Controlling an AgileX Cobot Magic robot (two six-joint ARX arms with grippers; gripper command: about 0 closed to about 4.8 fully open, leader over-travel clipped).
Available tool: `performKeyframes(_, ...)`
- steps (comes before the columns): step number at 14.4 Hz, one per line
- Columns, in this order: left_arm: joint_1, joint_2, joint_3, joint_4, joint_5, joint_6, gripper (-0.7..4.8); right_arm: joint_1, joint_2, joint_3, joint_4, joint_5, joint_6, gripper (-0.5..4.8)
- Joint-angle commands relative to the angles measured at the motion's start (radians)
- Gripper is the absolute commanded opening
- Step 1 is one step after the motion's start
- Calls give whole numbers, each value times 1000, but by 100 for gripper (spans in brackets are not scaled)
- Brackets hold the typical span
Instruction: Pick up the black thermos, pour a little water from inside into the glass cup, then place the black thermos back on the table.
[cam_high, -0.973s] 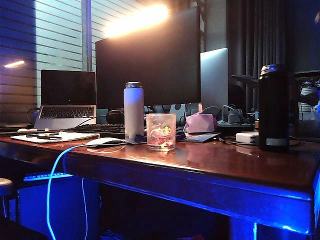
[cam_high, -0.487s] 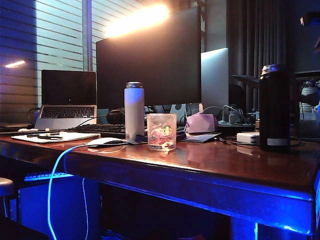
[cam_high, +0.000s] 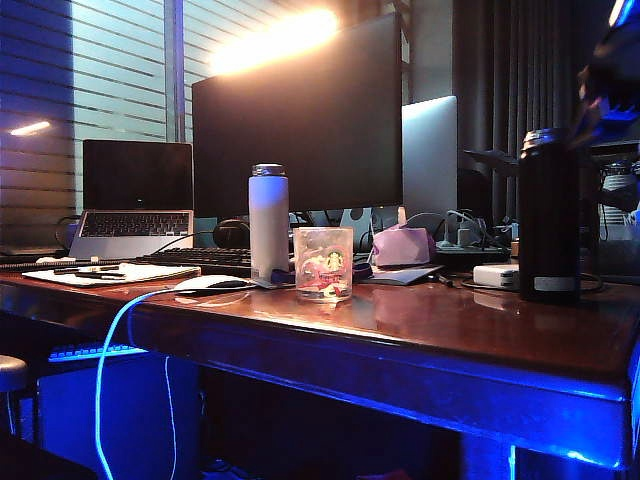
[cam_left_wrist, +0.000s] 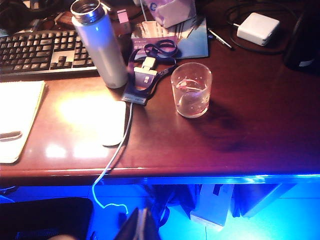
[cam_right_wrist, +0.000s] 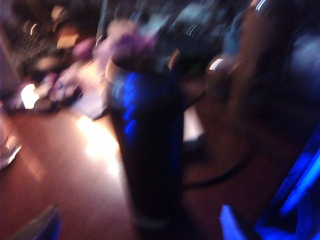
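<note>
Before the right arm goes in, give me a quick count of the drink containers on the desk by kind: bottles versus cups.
Bottles: 2, the black thermos and the white bottle.
Cups: 1, the glass cup.
Total: 3, all upright on the table.

Glass cup (cam_high: 322, 263) left of black thermos (cam_high: 547, 215)

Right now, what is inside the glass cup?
Seen from above, the glass cup holds no object; whether it contains any water cannot be told. Its printed logo hides part of the inside from the front.
</note>
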Motion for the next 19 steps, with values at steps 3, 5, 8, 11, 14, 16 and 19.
performKeyframes(3,0,-3,6,15,3,1,21,14,6,4,124,-19,111,479)
performKeyframes(5,0,-3,6,15,3,0,21,70,48,0,208,64,101,479)
performKeyframes(8,0,-3,6,15,3,1,21,179,164,-2,385,260,90,479)
performKeyframes(11,0,-3,5,15,3,1,21,246,257,-8,463,469,90,479)
performKeyframes(14,0,-3,5,15,3,1,21,264,343,-16,539,510,75,479)
performKeyframes(16,0,-3,5,15,3,1,21,264,411,-16,624,511,63,479)
performKeyframes(19,0,-3,5,15,3,0,21,263,512,-16,735,509,19,479)
